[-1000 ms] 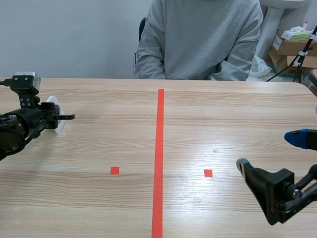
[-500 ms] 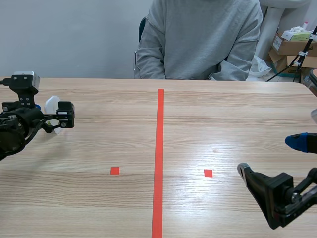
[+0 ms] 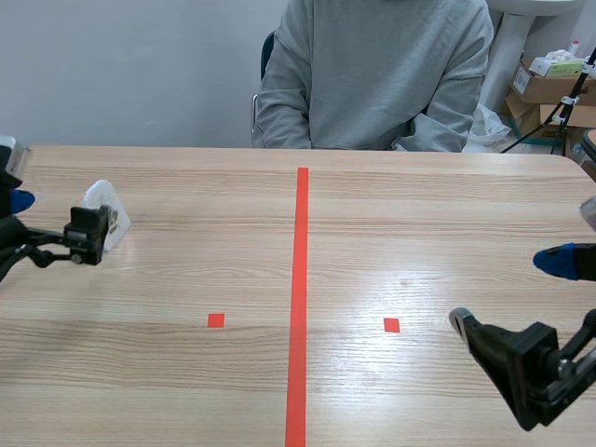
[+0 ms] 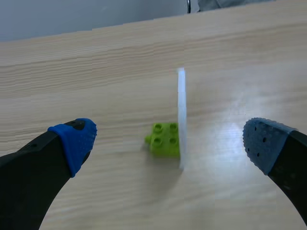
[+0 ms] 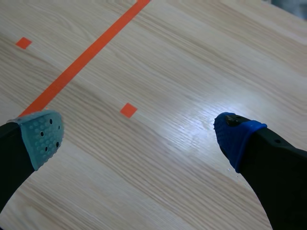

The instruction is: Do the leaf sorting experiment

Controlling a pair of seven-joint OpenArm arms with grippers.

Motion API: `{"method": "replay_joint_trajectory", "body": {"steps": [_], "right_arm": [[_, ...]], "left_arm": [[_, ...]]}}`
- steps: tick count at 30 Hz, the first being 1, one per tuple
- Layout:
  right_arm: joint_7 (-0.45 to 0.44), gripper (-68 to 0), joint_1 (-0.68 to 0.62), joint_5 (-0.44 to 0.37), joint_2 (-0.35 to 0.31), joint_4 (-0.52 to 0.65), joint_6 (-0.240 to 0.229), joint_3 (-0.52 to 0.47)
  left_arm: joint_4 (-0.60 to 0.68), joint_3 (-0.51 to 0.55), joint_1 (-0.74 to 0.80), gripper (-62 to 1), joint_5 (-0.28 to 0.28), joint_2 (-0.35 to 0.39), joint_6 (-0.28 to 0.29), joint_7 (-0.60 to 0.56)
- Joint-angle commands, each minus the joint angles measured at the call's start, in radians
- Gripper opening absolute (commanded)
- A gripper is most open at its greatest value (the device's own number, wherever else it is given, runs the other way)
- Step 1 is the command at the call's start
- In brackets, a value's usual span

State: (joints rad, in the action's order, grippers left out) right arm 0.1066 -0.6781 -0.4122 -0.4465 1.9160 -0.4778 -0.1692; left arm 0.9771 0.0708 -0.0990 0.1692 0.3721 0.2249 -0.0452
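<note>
The left end effector [image 4: 169,141] is released, its blue-padded fingers [image 4: 76,140] spread wide. On the tabletop [image 3: 419,223] just ahead of the gap between them sits a lime-green studded brick [image 4: 161,138]. A thin white panel [image 4: 181,110] stands upright against the brick's side. From the left wrist it shows only as a narrow edge, so its face cannot be read. In the scene view the panel [image 3: 101,198] shows as a pale rounded shape near the tabletop's left side. Its lower part is hidden behind one black finger, and the brick cannot be made out there. Most of the left arm is cut off at the frame's edge.

The right end effector [image 5: 139,138] is also released, holding nothing. It hovers over bare wood near a small orange-red square [image 5: 128,110], well apart from the brick. Only part of the right arm is in frame.

An orange-red tape line [image 3: 298,298] runs down the tabletop's middle. A person in a grey sweatshirt [image 3: 372,74] sits across it, with their hands hidden below the far edge. Cardboard boxes [image 3: 549,86] stand behind, partly cut off.
</note>
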Motion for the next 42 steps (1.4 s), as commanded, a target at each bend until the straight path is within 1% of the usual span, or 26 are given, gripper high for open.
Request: {"method": "replay_joint_trajectory", "body": {"steps": [1, 5, 9, 11, 16, 21, 26, 28, 30, 35, 42], "right_arm": [[-0.016, -1.9, 0.017, -0.011, -0.016, 0.014, 0.005, -0.024], [-0.015, -1.9, 0.028, -0.011, -0.018, 0.014, -0.003, -0.036], [-0.014, -1.9, 0.027, -0.014, -0.033, 0.014, -0.037, -0.035], [-0.01, -1.9, 0.027, -0.014, -0.033, 0.014, -0.04, -0.035], [-0.011, -1.9, 0.027, -0.013, -0.033, 0.014, -0.04, -0.035], [-0.011, -1.9, 0.027, -0.013, -0.033, 0.014, -0.04, -0.035], [-0.012, -1.9, 0.027, -0.014, -0.032, 0.014, -0.04, -0.035], [-0.012, -1.9, 0.027, -0.014, -0.032, 0.014, -0.04, -0.035], [-0.011, -1.9, 0.027, -0.014, -0.032, 0.014, -0.04, -0.035], [-0.011, -1.9, 0.027, -0.01, -0.032, 0.014, -0.04, -0.035], [-0.011, -1.9, 0.027, -0.011, -0.032, 0.014, -0.04, -0.035]], "left_arm": [[0.095, 0.003, 0.097, 1.4, 0.007, 0.009, 0.013, -0.014], [0.332, 0.003, 0.352, 1.4, 0.006, 0.014, 0.017, -0.018], [0.535, 0.003, 0.58, 1.4, 0.006, 0.014, 0.018, -0.045], [0.63, 0.003, 0.673, 1.4, 0.006, 0.014, 0.018, -0.044], [0.83, 0.003, 0.846, 1.4, 0.006, 0.014, 0.021, -0.034], [0.974, 0.003, 0.97, 1.4, 0.006, 0.014, 0.043, -0.002], [1.037, 0.003, 1.033, 1.4, 0.001, 0.014, 0.045, 0.0], [1.047, 0.003, 1.035, 1.4, -0.006, 0.014, 0.052, 0.027], [1.052, 0.003, 1.033, 1.4, -0.006, 0.013, 0.052, 0.043], [1.051, 0.003, 1.026, 1.4, -0.017, 0.014, 0.051, 0.042], [1.051, 0.003, 1.026, 1.4, -0.017, 0.013, 0.051, 0.042]]}}
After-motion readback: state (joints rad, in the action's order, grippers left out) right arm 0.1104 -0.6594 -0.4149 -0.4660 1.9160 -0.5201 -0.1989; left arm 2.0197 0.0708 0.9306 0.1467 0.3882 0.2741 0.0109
